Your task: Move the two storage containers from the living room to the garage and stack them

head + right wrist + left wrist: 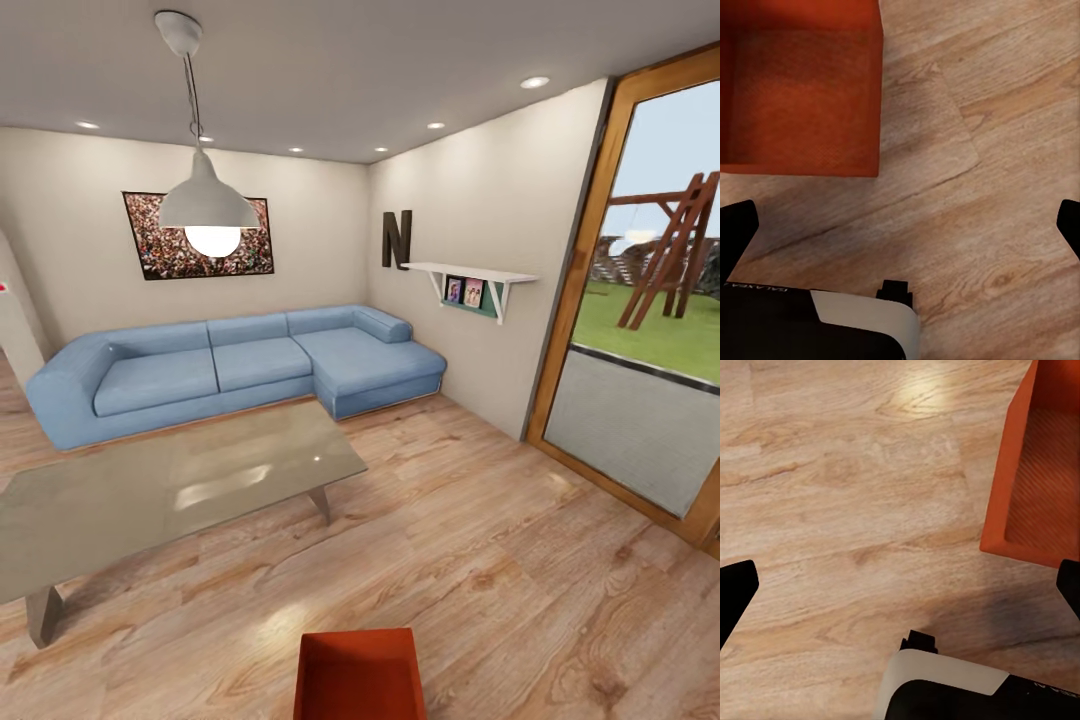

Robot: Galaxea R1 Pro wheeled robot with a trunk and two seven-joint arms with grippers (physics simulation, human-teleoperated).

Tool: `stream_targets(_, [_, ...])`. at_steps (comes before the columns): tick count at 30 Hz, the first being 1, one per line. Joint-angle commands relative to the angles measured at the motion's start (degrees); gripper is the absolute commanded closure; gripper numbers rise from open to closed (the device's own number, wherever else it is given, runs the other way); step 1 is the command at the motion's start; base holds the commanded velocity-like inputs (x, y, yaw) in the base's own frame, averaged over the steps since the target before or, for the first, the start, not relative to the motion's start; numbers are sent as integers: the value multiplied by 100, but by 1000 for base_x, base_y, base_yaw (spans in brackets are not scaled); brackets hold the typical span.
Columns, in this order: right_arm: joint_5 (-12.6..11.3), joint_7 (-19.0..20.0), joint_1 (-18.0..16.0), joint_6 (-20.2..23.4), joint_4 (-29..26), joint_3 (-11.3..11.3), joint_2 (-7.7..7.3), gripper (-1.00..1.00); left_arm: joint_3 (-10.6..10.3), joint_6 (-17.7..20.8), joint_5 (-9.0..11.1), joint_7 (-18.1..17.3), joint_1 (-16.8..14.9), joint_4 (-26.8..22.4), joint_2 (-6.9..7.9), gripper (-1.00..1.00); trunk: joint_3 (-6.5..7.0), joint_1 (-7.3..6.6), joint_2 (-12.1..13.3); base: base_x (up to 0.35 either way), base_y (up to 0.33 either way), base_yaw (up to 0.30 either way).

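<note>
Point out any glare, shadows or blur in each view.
Head view: sharp; the pendant lamp glares and mirrors on the glass coffee table. Left wrist view: a bright sheen on the floor, soft shadow by the storage container. Right wrist view: even light, slight shadow below the container.

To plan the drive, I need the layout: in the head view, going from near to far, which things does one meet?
Orange-red lidless storage container → glass coffee table → blue corner sofa → framed crowd picture on the far wall.
</note>
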Motion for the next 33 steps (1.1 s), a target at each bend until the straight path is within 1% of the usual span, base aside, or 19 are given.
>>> stream_targets(1, [10, 13, -8, -40, 23, 1, -2, -100, -3, -21, 20, 5, -3, 8, -1, -100, -4, 2, -6, 0, 0, 0])
stream_targets(6, [12, 13, -8, -40, 23, -2, -2, -100, -3, -21, 20, 5, -3, 8, 2, -100, -4, 2, -6, 2, -2, 0])
stream_targets(13, [10, 13, -8, -40, 23, -3, -2, -100, -3, -21, 20, 5, -3, 8, -2, -100, -4, 2, -6, 91, -87, 0])
stream_targets(33, [14, 9, -8, -39, 23, 0, -2, -100, -3, -21, 20, 5, -3, 8, 0, -100, -4, 2, -6, 2, -2, 0])
